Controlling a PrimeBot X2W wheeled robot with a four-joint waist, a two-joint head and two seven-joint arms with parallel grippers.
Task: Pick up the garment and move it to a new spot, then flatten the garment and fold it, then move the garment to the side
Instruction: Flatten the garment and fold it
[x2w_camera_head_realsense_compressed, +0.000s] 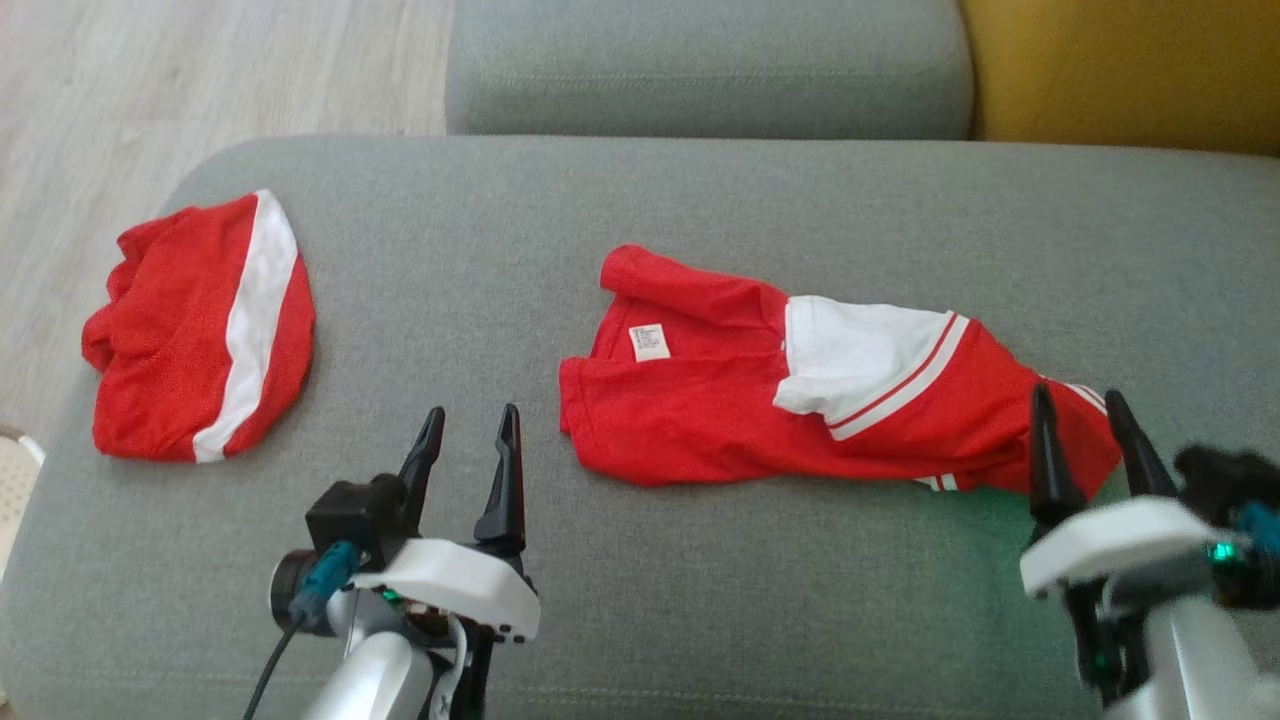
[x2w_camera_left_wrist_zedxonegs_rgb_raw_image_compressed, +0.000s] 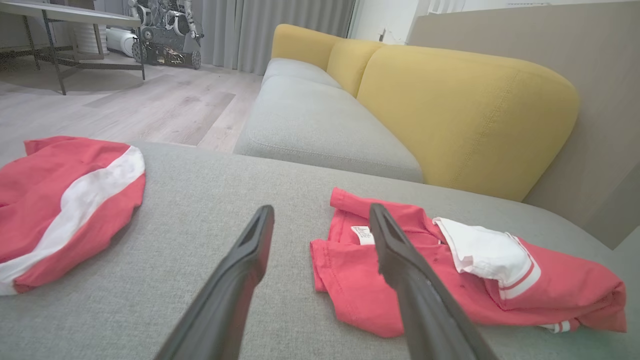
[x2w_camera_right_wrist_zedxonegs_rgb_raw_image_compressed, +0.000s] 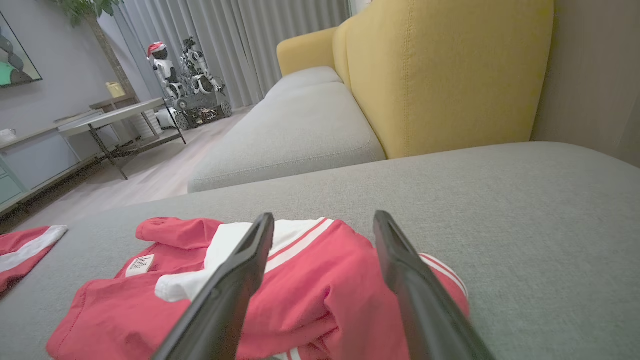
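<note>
We see the garment (x2w_camera_head_realsense_compressed: 800, 400), a red shirt with white striped panels, lying crumpled on the grey cushion (x2w_camera_head_realsense_compressed: 640, 190), right of its middle in the head view. Its long axis runs left to right across that view and dips a little toward the right. The hemmed edge with the white label (x2w_camera_head_realsense_compressed: 650, 342) faces left, and the bunched end points right.

Our right pincer (x2w_camera_head_realsense_compressed: 1076, 395) stands at that bunched right end with its two dark fingers spread apart and nothing between them. In the right wrist view the fingers frame the red heap, but we cannot tell whether they touch the cloth.

Our left pincer (x2w_camera_head_realsense_compressed: 472, 412) is near the garment's left edge but clear of it, over bare cushion. Its fingers are spread wide too, and it holds nothing. In the left wrist view the garment lies ahead and to the right of the fingers.

Well apart on the cushion's left end lies a folded red-and-white piece (x2w_camera_head_realsense_compressed: 200, 330), rounded in outline, with one white band across it.
</note>
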